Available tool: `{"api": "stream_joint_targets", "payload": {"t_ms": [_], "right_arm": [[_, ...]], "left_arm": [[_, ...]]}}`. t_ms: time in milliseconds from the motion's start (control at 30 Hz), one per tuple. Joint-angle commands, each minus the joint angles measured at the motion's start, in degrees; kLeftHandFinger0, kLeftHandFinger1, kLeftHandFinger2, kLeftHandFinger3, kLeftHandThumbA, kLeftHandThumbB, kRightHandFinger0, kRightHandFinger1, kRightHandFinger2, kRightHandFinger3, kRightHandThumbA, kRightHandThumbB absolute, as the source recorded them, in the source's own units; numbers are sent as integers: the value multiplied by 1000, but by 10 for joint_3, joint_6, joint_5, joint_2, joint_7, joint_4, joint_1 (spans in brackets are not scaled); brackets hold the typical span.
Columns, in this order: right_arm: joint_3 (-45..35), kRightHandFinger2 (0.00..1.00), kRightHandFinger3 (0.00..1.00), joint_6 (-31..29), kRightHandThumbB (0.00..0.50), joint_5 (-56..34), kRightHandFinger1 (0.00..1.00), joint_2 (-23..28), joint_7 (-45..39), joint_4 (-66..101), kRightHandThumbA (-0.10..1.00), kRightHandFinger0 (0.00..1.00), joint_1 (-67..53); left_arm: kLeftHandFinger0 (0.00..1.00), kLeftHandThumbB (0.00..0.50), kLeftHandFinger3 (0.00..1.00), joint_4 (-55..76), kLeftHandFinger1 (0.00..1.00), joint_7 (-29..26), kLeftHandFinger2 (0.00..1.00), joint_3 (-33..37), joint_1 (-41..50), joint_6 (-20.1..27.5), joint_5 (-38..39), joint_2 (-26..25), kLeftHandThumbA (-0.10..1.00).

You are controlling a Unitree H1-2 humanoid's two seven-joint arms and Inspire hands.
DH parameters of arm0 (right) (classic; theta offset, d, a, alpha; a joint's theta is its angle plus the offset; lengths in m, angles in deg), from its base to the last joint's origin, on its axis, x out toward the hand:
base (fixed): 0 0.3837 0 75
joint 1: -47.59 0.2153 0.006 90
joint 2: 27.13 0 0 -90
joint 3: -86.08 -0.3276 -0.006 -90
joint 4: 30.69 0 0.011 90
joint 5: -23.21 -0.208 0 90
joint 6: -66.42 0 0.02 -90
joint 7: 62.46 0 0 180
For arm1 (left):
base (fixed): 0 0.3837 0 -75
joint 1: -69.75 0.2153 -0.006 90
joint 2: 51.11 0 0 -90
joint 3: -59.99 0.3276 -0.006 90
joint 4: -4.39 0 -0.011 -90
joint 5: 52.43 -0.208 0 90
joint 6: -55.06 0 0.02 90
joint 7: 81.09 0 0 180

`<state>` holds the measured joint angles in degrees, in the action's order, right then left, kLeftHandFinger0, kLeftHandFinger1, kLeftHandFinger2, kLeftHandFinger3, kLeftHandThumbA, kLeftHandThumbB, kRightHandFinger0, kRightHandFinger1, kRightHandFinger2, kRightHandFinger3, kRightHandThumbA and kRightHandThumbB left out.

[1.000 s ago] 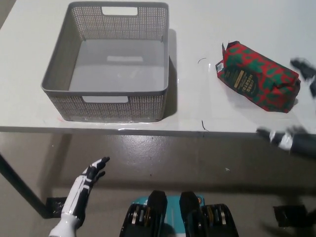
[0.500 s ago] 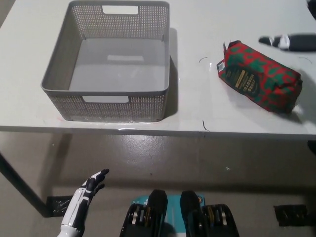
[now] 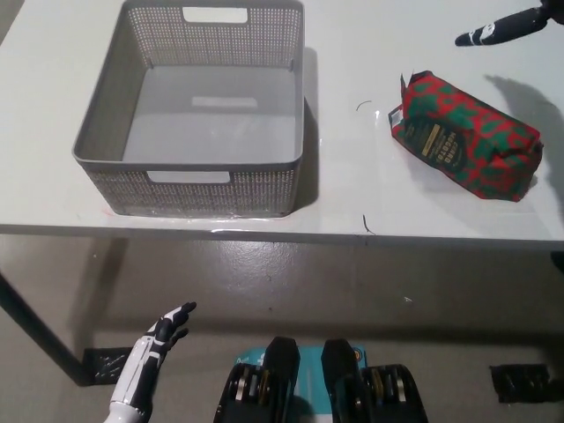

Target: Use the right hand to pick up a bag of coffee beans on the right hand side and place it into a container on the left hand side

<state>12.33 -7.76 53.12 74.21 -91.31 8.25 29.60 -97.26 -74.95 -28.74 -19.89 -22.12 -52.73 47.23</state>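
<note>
The tabletop [image 3: 352, 70] carried an empty grey container [image 3: 207, 115] at left and the coffee bag [image 3: 464, 137] at right, ungrasped. Step in hand: approach. The right hand [image 3: 500, 28] hovered beyond the bag, holding nothing; its spread cannot be told. Next, it must descend onto the bag. The left hand [image 3: 150, 361] rested low, fingers apart.

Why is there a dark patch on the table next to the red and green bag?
In the head view, that patch is a shadow on the white table, probably cast by the black right hand reaching in above the coffee bag. The grey basket also throws a darker strip along its right side. The white left hand rests low, below the table edge.
</note>
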Motion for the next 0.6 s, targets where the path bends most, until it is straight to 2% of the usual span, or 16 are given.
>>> {"api": "stream_joint_targets", "payload": {"t_ms": [0,33,100,133,167,233,400,433,467,567], "right_arm": [[-20,1000,1000,-60,429,-57,1000,1,-48,-104,1000,1000,108],[-26,1000,1000,-60,438,-66,1000,-2,-49,-126,1000,1000,115],[-29,1000,1000,-92,409,-78,1000,-2,-68,-157,1000,1000,125],[-31,1000,1000,-115,370,-83,1000,-2,-75,-172,1000,1000,128],[-33,1000,1000,-123,367,-86,1000,-2,-75,-182,1000,1000,130],[-42,1000,1000,-105,417,-93,1000,-6,-57,-202,1000,1000,134],[-40,1000,1000,-111,394,-96,1000,-4,-61,-215,1000,1000,138],[-40,1000,1000,-106,397,-99,1000,-4,-61,-216,1000,1000,139],[-41,1000,1000,-102,426,-101,1000,-5,-61,-221,1000,1000,140],[-31,1000,1000,-84,444,-92,1000,-7,-61,-233,1000,1000,145]], "left_arm": [[1000,211,1000,25,1000,8,1000,7,-4,34,-2,-4,1000],[1000,210,1000,25,1000,8,1000,8,-6,34,-4,-4,1000],[1000,208,1000,25,1000,8,1000,8,-7,34,-4,-5,1000],[1000,211,1000,27,1000,8,1000,8,-8,31,-3,-6,1000],[1000,210,1000,28,1000,9,1000,8,-9,30,-3,-7,1000],[1000,209,1000,27,1000,10,1000,10,-11,28,-5,-9,1000],[1000,203,1000,28,1000,9,1000,12,-16,25,-10,-11,1000],[1000,202,1000,28,1000,8,1000,13,-16,25,-12,-11,1000],[1000,202,1000,28,1000,8,1000,13,-17,24,-13,-12,1000],[1000,201,1000,23,1000,7,1000,15,-19,27,-15,-13,1000]]}}
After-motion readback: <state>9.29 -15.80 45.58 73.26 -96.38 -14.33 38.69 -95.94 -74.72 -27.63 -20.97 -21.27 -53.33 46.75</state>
